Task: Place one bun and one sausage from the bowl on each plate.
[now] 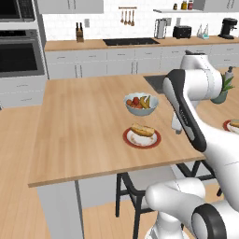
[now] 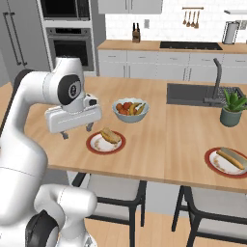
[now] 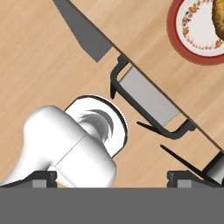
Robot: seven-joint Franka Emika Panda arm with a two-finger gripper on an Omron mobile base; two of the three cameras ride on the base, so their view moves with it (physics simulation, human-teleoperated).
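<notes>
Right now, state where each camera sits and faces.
Left base view: behind the arm's left, facing forward-down over the island; arm at lower right.
Right base view: behind its right, same island; arm lower left, gripper open.
Hand view: on the hand, looking down past the counter edge at a chair; fingertips below.
Both base views share the fruit bowl and near plate.

The arm rises from the base, bends at a high elbow and reaches forward and down. The wrist is turned so the hand faces downward. The gripper hangs in the air with its jaws spread fully apart and nothing between them. Its two short dark fingertips point downward, well separated.
</notes>
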